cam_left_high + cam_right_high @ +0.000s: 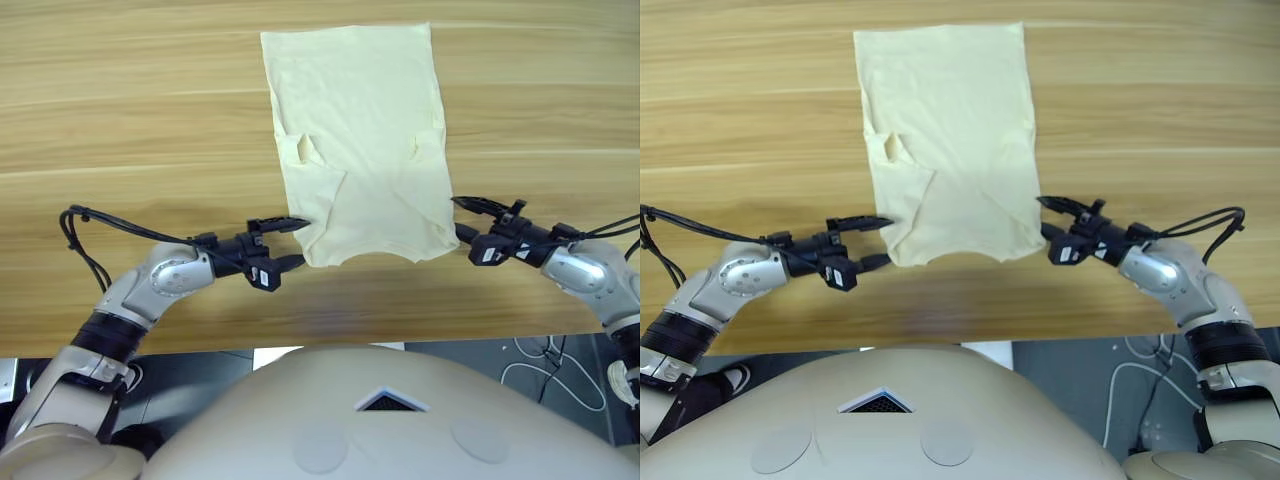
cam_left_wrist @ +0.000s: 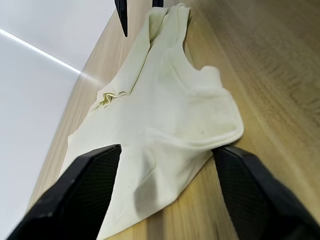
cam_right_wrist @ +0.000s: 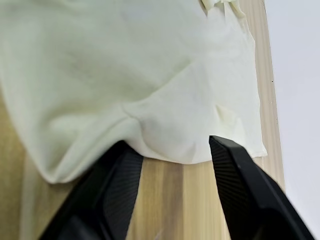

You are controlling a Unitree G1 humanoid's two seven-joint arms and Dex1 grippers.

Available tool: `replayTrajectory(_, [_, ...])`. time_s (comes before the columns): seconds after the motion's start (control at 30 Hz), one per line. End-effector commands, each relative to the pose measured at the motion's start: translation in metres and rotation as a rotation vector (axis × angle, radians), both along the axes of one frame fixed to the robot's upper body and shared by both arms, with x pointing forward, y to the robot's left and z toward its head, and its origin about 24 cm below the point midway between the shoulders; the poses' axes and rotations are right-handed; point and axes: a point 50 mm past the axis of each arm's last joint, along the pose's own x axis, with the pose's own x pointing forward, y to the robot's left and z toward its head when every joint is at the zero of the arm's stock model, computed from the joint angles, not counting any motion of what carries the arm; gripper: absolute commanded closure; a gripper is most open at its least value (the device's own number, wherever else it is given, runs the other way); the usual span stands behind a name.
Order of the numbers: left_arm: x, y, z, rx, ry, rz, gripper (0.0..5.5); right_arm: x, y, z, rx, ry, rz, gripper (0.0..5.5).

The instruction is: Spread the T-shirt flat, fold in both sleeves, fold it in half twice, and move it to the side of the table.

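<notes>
head eyes look down over the table [image 1: 120, 120]; wrist cameras closely face the shared t-shirt [image 2: 165, 115] edge.

T-shirt [image 1: 360, 140]: pale yellow, plain. It is laid flat on the wooden table [image 1: 130, 130], with its long axis running away from the near edge, slightly skewed. Both sleeves are folded in over the body, giving a narrow oblong. A straight edge is seen at the far end, a shallow concave edge at the near end. Small puckers are noted at the sleeve folds.

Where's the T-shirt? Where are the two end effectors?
T-shirt [image 1: 360, 130], left eye view, cloth's middle.
left end effector [image 1: 298, 242], left eye view, between its fingertips.
right end effector [image 1: 462, 217], left eye view, between its fingertips.
</notes>
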Motion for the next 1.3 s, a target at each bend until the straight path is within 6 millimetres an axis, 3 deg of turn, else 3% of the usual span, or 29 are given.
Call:
replayTrajectory(0.03, [-0.024,0.011,-0.036,0.205,0.184,-0.045,2.09,-0.016,-0.008,-0.014,-0.076,0.102,0.019,3.09])
replayTrajectory(0.2, [-0.018,0.010,-0.037,0.190,0.167,-0.021,2.68,-0.023,-0.012,-0.014,-0.077,0.119,0.026,3.50])
replayTrajectory(0.57, [-0.019,0.009,-0.036,0.181,0.169,-0.028,4.24,-0.025,-0.012,-0.014,-0.077,0.121,0.039,5.46])
replayTrajectory(0.83, [-0.015,0.012,-0.031,0.142,0.146,0.017,5.04,-0.021,-0.013,-0.014,-0.069,0.108,0.039,5.50])
replayTrajectory(1.0, [-0.012,0.020,-0.007,-0.067,0.146,0.132,5.47,-0.022,-0.005,-0.004,0.029,0.068,0.053,5.50])
replayTrajectory(1.3, [-0.061,0.024,0.003,-0.208,0.263,0.203,5.47,-0.053,0.006,0.006,0.232,0.125,0.018,5.50])
